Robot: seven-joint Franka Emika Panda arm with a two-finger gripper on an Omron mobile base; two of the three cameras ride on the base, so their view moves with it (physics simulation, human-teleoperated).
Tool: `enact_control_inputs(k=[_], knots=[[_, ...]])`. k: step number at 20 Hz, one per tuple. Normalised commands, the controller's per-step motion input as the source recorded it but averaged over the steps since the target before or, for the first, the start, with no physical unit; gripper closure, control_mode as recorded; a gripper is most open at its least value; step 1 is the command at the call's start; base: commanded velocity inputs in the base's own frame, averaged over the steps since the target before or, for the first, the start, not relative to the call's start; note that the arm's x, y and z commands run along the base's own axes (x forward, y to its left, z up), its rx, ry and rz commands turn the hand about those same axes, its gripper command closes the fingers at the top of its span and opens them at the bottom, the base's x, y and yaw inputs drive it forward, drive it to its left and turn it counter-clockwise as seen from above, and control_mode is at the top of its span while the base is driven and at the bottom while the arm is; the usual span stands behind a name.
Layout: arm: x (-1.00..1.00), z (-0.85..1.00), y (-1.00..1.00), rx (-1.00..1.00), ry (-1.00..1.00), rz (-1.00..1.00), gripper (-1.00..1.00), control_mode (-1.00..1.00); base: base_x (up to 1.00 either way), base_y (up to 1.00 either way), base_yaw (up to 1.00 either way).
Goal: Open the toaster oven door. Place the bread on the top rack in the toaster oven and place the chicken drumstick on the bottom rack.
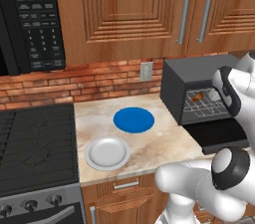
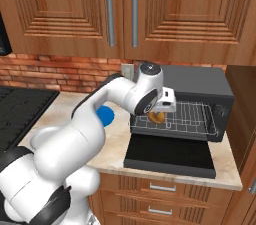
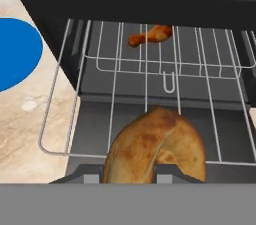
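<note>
The toaster oven [image 2: 200,86] [image 1: 196,73] stands on the counter with its door [image 2: 170,155] [image 1: 219,136] folded down flat. My gripper [image 2: 161,111] [image 3: 129,175] is at the oven's mouth, shut on the golden-brown bread [image 3: 155,144] [image 2: 157,117]. The bread hangs just above the front of a pulled-out wire rack [image 3: 60,119]. Farther back in the oven lies the chicken drumstick [image 3: 150,35] [image 1: 197,97] on a rack that is pushed in; which level that is I cannot tell.
A blue plate [image 1: 133,120] [image 2: 106,115] [image 3: 15,51] lies on the counter left of the oven, and a white plate [image 1: 107,153] sits nearer the front edge. The stove [image 1: 35,143] is at the left, with the microwave [image 1: 30,19] above it.
</note>
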Motion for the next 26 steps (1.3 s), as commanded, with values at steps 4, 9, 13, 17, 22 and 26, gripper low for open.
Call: enact_control_inputs(k=[4, 9, 13, 17, 22, 26], knots=[[0.21, -0.23, -0.14, 0.00, 0.09, 0.01, 1.00, -1.00, 0.00, 0.00, 0.00], [0.20, -0.21, -0.12, 0.00, 0.02, 0.03, 1.00, -1.00, 0.00, 0.00, 0.00], [0.18, -0.14, -0.11, 0.00, 0.00, 0.03, 1.00, -1.00, 0.00, 0.00, 0.00], [0.13, -0.15, -0.08, 0.00, 0.00, 0.05, 1.00, -1.00, 0.00, 0.00, 0.00], [0.12, -0.11, -0.06, 0.00, 0.00, 0.05, 1.00, -1.00, 0.00, 0.00, 0.00], [0.13, -0.16, -0.04, 0.00, 0.00, 0.04, 1.00, -1.00, 0.00, 0.00, 0.00]])
